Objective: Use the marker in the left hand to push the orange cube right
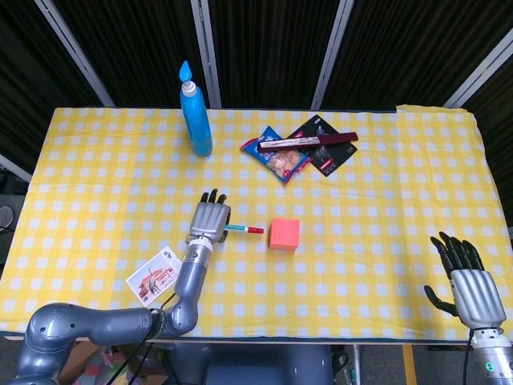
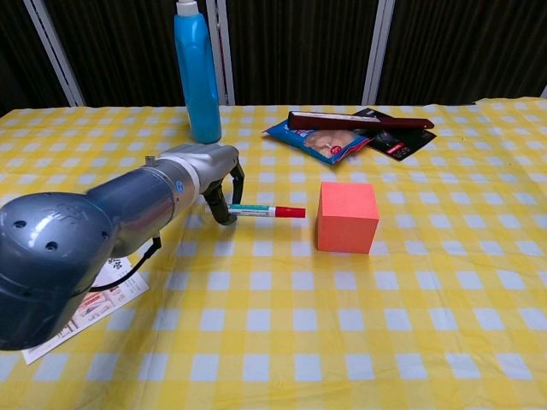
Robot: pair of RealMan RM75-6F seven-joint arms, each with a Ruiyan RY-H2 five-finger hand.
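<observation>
The orange cube (image 1: 284, 234) (image 2: 347, 217) sits on the yellow checked cloth near the table's middle. My left hand (image 1: 209, 220) (image 2: 209, 171) grips a marker (image 1: 244, 229) (image 2: 267, 211) with a green-white body and red cap, pointing right at the cube. A small gap shows between the red tip and the cube's left face. My right hand (image 1: 469, 285) hovers over the near right corner, palm down, fingers spread, holding nothing; the chest view does not show it.
A blue bottle (image 1: 195, 112) (image 2: 196, 73) stands at the back left. Snack packets (image 1: 284, 160) (image 2: 320, 141) and a dark red bar (image 1: 309, 143) (image 2: 359, 120) lie behind the cube. A printed card (image 1: 154, 275) (image 2: 81, 312) lies near the front left edge.
</observation>
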